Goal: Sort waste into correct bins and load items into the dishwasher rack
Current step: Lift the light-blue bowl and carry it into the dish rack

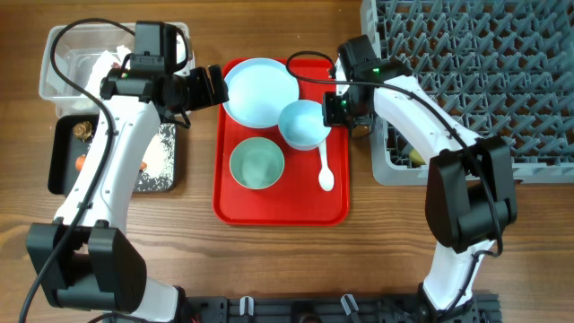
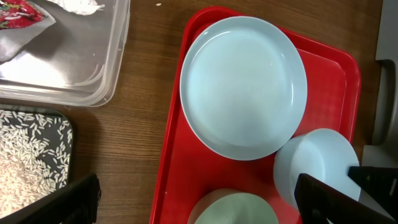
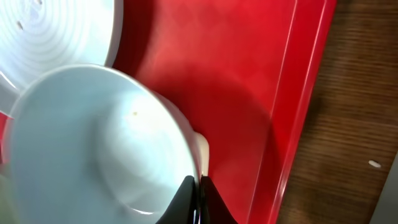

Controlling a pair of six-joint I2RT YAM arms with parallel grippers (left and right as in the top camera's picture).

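Note:
On the red tray [image 1: 278, 208] lie a round pale-blue plate [image 1: 260, 90], a mint bowl [image 1: 256, 163] and a white spoon [image 1: 326, 172]. My right gripper [image 1: 335, 109] is shut on the rim of the second pale bowl [image 1: 303, 124], seen close in the right wrist view [image 3: 93, 143] with the fingers [image 3: 198, 198] pinching its edge. My left gripper [image 1: 208, 85] is open, above the tray's left edge beside the plate [image 2: 244, 84]. The clear tub [image 1: 72, 67] holds the napkin [image 2: 79, 6] and red wrapper [image 2: 22, 12]. The black tray [image 1: 63, 161] holds rice [image 2: 28, 155]. The grey rack [image 1: 475, 81] is at right.
The bare wooden table runs along the front. The right arm reaches from the front right across the rack's left corner. A small yellow thing [image 1: 415, 158] shows at the rack's front edge. A lone rice grain [image 3: 374, 164] lies on the wood right of the red tray.

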